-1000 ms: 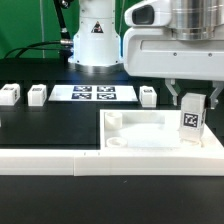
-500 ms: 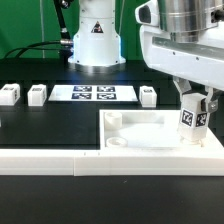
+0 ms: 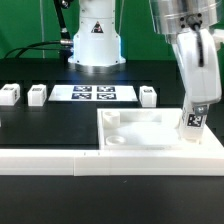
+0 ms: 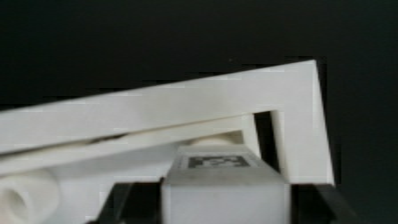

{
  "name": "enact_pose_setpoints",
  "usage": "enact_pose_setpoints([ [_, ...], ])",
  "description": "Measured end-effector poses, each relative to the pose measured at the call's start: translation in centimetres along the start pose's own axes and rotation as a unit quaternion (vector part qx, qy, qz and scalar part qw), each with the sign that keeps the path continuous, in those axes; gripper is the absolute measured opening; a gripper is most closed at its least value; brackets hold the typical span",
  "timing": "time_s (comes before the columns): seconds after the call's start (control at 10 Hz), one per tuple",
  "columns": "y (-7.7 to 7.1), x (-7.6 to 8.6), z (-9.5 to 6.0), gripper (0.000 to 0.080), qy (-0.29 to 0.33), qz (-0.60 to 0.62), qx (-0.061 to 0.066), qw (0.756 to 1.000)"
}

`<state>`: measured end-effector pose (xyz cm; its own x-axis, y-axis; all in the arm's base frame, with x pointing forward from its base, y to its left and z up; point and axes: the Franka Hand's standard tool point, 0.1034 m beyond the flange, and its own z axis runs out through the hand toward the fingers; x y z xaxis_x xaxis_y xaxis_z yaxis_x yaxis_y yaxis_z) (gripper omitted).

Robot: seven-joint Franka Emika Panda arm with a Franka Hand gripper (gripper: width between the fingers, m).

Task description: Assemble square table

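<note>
Between clamped jaws, a leg block (image 3: pixel 195 121)

Slab rim (image 3: pixel 150 116) hems the claw's (image 3: pixel 198 104) leg (image 3: pixel 194 122); mat (image 3: pixel 50 128) open.

I see the white tabletop (image 3: pixel 150 128) lying underside up, its rim and round corner sockets showing. One tagged leg (image 3: pixel 195 120) leans tilted over its corner on the exterior view's right; three more legs (image 3: pixel 38 95) sit in a row beyond it

Black tabletop (image 3: pixel 50 125) carries slab (image 3: pixel 150 115), marker board (image 3: pixel 92 94) (tagged), 3 leg blocks (image 3: pixel 38 95).
</note>
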<state>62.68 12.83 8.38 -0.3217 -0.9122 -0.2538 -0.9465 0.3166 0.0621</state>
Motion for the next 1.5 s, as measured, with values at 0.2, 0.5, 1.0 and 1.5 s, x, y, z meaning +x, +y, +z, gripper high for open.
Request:
enact_pose_setpoints([
  [0.2,0.1,-0.1,0.1,0.0393,0.001,-0.047,-0.001,0.999],
  [0.5,0.6,-0.4,-0.2,0.0633,0.024,-0.299,-0.024,0.954],
  [1.0,0.6,-0.2,0.0,0.0649,0.019,-0.478,-0.029,0.878],
  [1.5,0.5,2.0,0.8,0.0649,0.018,-0.665,-0.033,0.746],
])
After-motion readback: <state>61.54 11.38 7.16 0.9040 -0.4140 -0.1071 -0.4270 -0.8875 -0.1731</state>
